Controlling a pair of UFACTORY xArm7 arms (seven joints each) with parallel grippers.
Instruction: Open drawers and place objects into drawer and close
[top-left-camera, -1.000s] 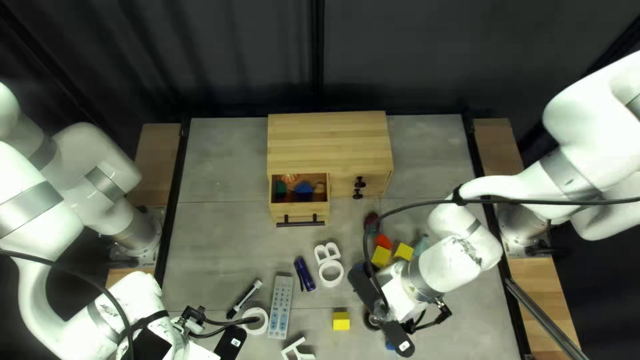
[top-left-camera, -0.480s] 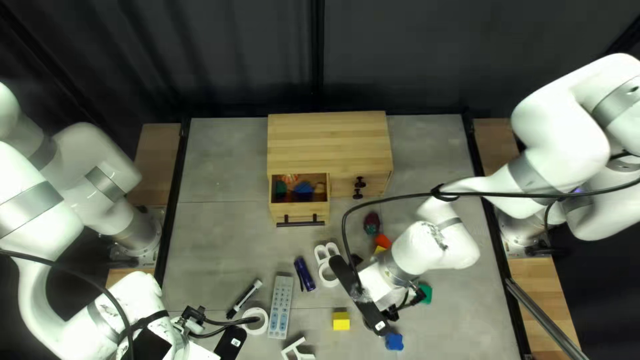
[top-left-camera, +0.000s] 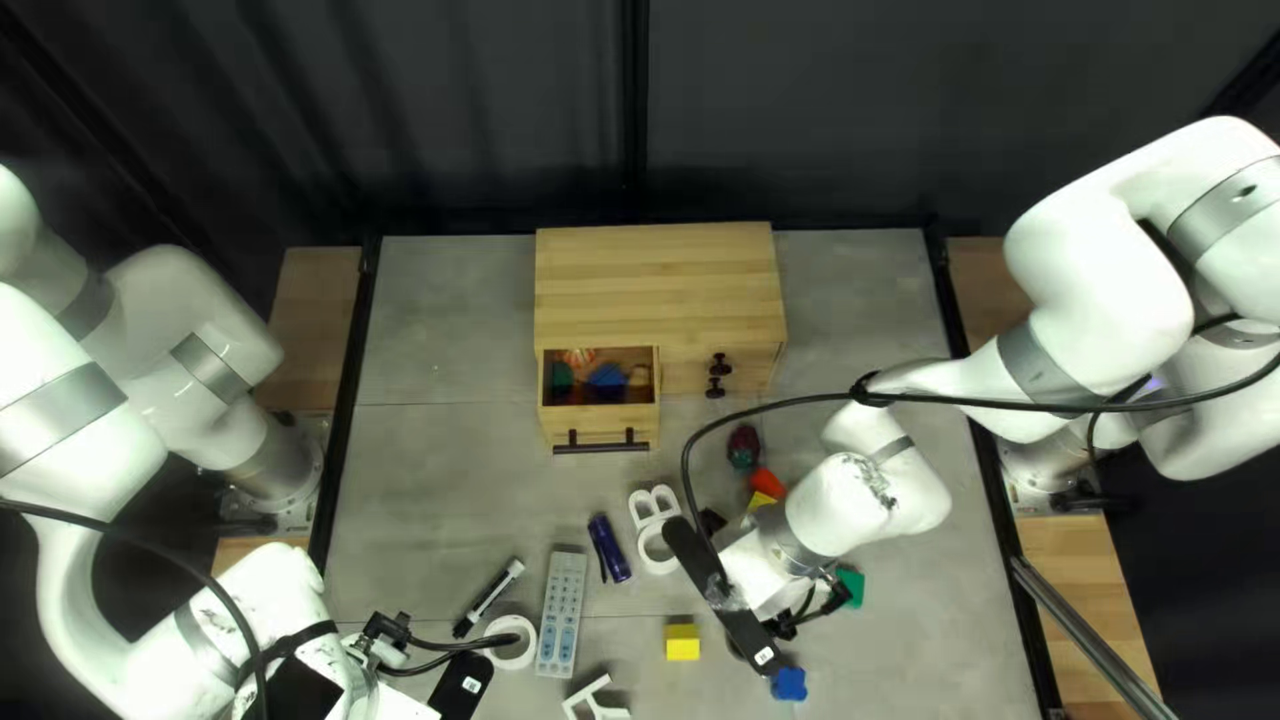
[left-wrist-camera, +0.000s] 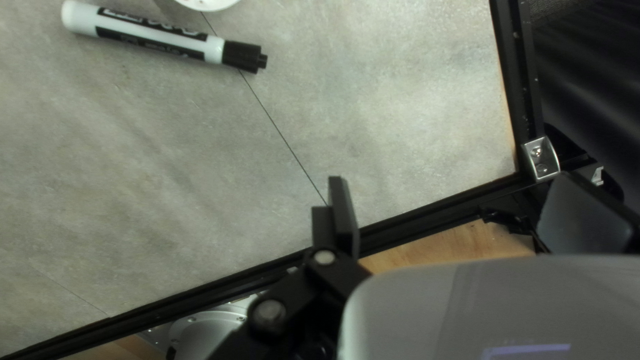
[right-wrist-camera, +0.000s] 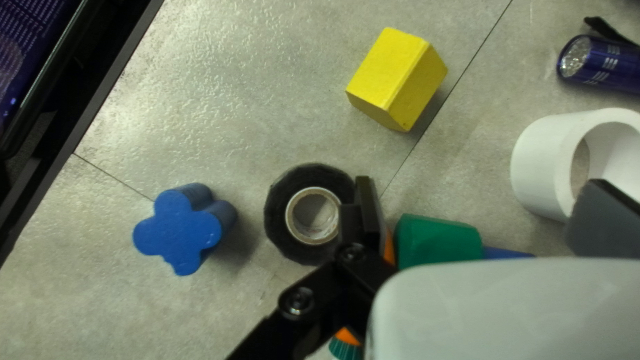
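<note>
A wooden cabinet (top-left-camera: 660, 287) has its left drawer (top-left-camera: 600, 430) pulled out, holding green, blue and orange-striped things. Near the table's front right, my right gripper (top-left-camera: 727, 607) is over the tabletop, its fingertips hidden there. In the right wrist view my right gripper (right-wrist-camera: 481, 193) is open; a green piece (right-wrist-camera: 437, 241) shows below, between its fingers. A black tape roll (right-wrist-camera: 278, 217) lies beside one finger, with a blue clover-shaped block (right-wrist-camera: 177, 230) farther out and a yellow block (right-wrist-camera: 393, 77) ahead. My left gripper (top-left-camera: 460, 687), low at the left, appears open in its wrist view (left-wrist-camera: 450, 193).
A marker (top-left-camera: 490, 596), a white ring (top-left-camera: 511, 642), a remote (top-left-camera: 562, 614), a flashlight (top-left-camera: 610, 548) and white letter shapes (top-left-camera: 654, 504) lie in front of the drawer. Red and yellow blocks sit beside my right arm (top-left-camera: 867, 500), whose cable loops above them.
My right arm has shifted leftward, with most of that movement earlier. The blue clover block and a green piece have come into clearer view, while yellow blocks are now more covered. My left arm stays put.
</note>
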